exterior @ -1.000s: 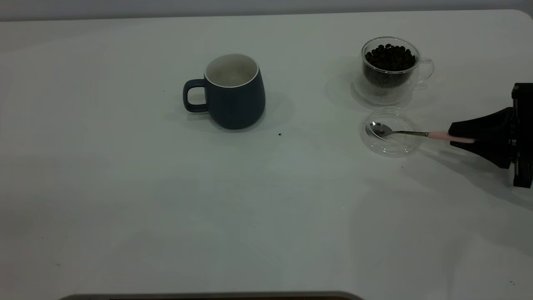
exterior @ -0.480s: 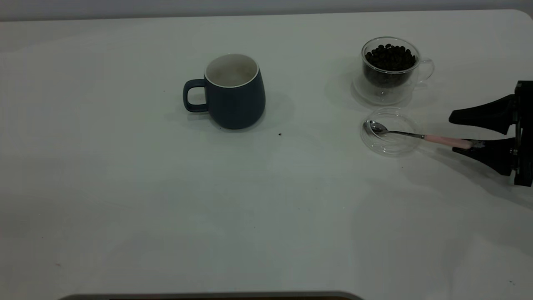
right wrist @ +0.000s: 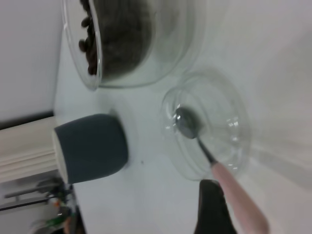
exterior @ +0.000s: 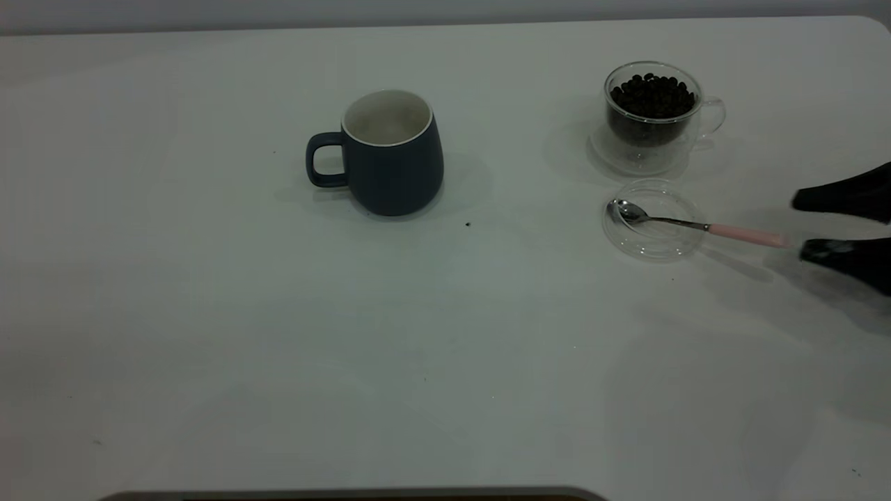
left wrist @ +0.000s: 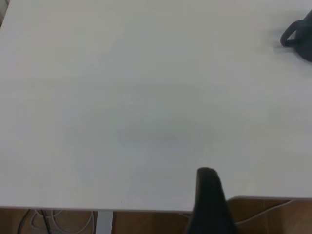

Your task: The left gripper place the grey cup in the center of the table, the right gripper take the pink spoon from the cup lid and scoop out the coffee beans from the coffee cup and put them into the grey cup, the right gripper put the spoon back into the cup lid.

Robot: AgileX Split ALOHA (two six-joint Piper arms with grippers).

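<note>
The grey cup (exterior: 393, 153) stands upright mid-table with its handle pointing left; it also shows in the right wrist view (right wrist: 90, 146) and the left wrist view (left wrist: 300, 36). The coffee cup (exterior: 651, 115) holds coffee beans (exterior: 652, 95) at the far right. Just in front of it lies the clear cup lid (exterior: 652, 219). The pink spoon (exterior: 696, 225) rests with its bowl in the lid and its pink handle out towards the right. My right gripper (exterior: 798, 227) is open, with its jaws just past the handle's end and not touching it. One black finger (right wrist: 210, 204) shows beside the handle.
The white table (exterior: 278, 334) stretches bare to the left and front of the grey cup. A tiny dark speck (exterior: 467, 225) lies right of the grey cup. My left gripper is out of the exterior view; one finger (left wrist: 207, 195) hangs at the table's edge.
My right gripper has opened and let go of the pink spoon's handle, then drawn back to the right. The spoon has settled with its bowl in the lid.
</note>
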